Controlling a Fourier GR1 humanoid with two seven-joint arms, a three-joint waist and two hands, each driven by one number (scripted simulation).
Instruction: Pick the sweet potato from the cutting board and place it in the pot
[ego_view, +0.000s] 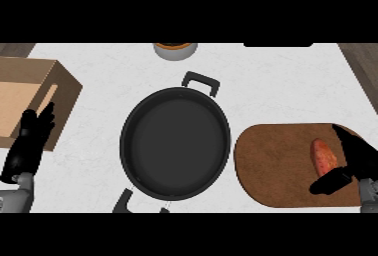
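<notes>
An orange-red sweet potato (323, 156) lies on the round brown cutting board (277, 162) at the right. My right hand (353, 162) is over the board's right part, its fingers on the potato's right side and its thumb over the potato's near end. The hand touches the potato, which still rests on the board. A black pot (175, 141) with two handles stands in the middle, nothing inside it. My left hand (28, 145) rests open at the left edge, fingers up.
A wooden box (29, 97) stands at the far left, behind my left hand. A small round container (175, 49) with an orange top sits at the back centre. The white counter (280, 85) ends in dark edges at both back corners.
</notes>
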